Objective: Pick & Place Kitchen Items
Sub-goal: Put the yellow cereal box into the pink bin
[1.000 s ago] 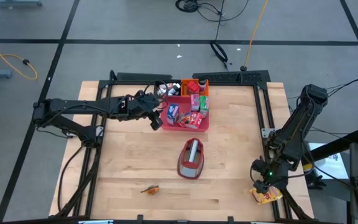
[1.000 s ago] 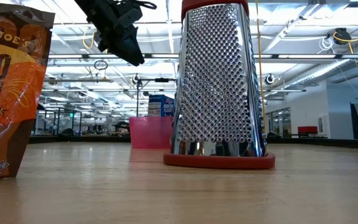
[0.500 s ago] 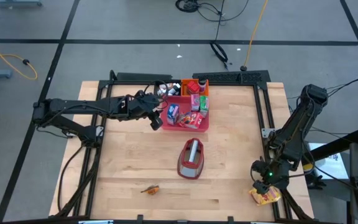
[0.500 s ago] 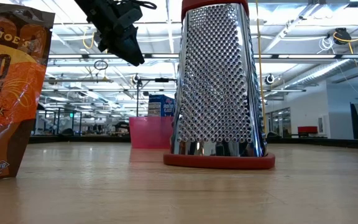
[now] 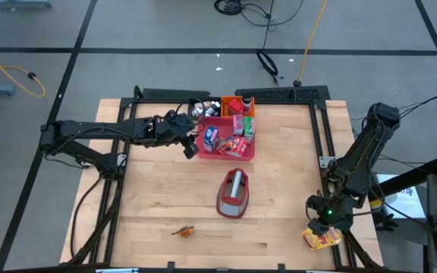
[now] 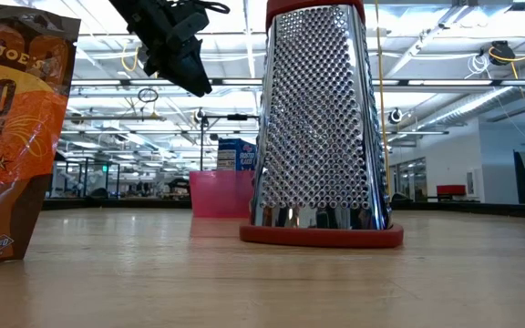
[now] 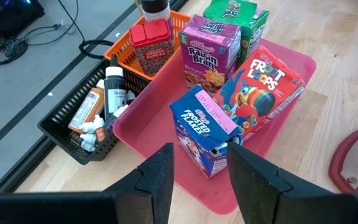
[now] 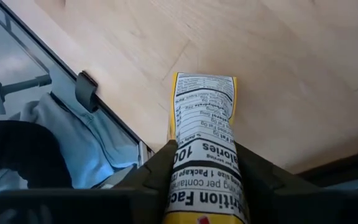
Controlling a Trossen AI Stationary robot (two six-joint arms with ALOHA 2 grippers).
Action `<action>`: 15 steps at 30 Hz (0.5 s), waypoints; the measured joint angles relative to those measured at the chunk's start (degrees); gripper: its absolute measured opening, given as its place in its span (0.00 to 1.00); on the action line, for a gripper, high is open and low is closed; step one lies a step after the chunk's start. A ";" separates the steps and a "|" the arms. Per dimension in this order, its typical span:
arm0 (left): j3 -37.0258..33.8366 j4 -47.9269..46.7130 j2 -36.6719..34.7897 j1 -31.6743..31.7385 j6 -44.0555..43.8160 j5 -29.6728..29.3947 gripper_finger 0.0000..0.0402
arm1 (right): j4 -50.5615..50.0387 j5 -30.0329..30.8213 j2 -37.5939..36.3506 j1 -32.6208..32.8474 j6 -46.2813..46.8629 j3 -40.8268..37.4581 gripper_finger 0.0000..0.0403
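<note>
Where the right gripper point(image 5: 323, 226) hangs at the table's near right corner, its fingers point(image 8: 157, 169) are clamped on a yellow snack pouch point(image 8: 205, 149) (nutrition panel showing between them), the pouch point(image 5: 323, 239) over the wooden table point(image 5: 158, 205) top. Well apart, the left gripper point(image 7: 199, 180) hovers with fingers spread just above a blue Frosted Flakes carton point(image 7: 202, 132) in the pink tray point(image 7: 148, 127). Touching that carton: Froot Loops carton point(image 7: 263, 96); beyond it, purple Raisin Bran carton point(image 7: 207, 55), green carton point(image 7: 235, 15). Nearer the middle stands a box grater point(image 5: 234, 193). Small orange-brown piece point(image 5: 184, 230) lies near the front edge.
</note>
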 joint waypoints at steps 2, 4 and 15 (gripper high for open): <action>0.00 0.00 0.00 0.02 0.02 0.00 0.37 | -0.36 -0.08 0.00 -0.44 -0.23 0.00 0.26; 0.00 0.00 0.00 0.02 0.02 -0.01 0.37 | -1.17 0.00 -0.07 -1.34 -1.40 0.07 0.27; 0.00 -0.02 0.00 0.00 0.02 -0.02 0.37 | -4.11 0.57 -4.85 -12.72 -15.93 1.21 0.27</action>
